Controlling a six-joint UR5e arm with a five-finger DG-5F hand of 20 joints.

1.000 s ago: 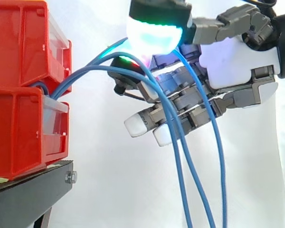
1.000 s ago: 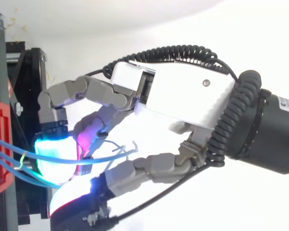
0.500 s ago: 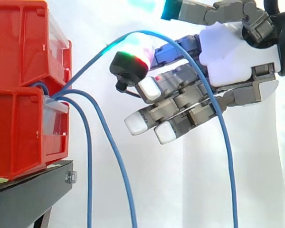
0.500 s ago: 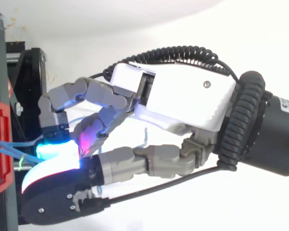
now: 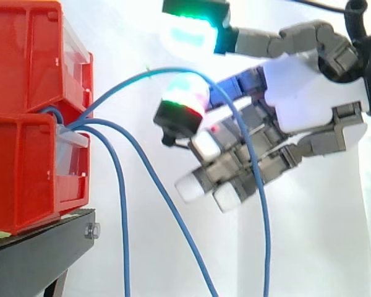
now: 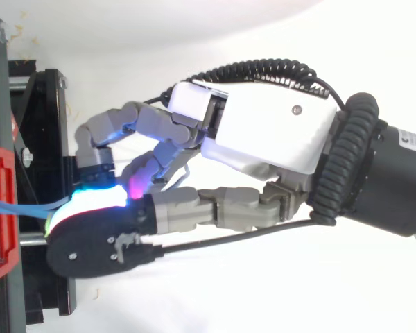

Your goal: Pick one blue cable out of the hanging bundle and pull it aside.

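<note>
One blue cable (image 5: pixel 265 241) is already singled out: it leaves the gap between the red bins (image 5: pixel 25 173), arches up and over one finger of the hand (image 5: pixel 303 86), just behind that finger's red-and-green glowing pad (image 5: pixel 182 99), and drops straight down in front of the remaining fingers. It is hooked and carried, not pinched; the fingers are held loosely extended, and the thumb pad (image 5: pixel 195 28) is kept just above the strand with little space between. In the top view the same strand (image 6: pixel 28 205) is seen running from the bin edge to the fingertips. The two other blue cables (image 5: pixel 120 223) are left hanging near the black stand (image 5: pixel 43 253), apart from the hand. The picking step is judged to be done and the pulling-aside step to be under way. For the next move, travel away from the bins is called for, with the bearing finger kept raised or the thumb brought down so that the strand is not allowed to slide off the pad. Compared with a second ago, when three strands were trapped under the thumb pad, two have been released, the thumb has been lifted, and the hand has been shifted slightly away from the bins and lower.
</note>
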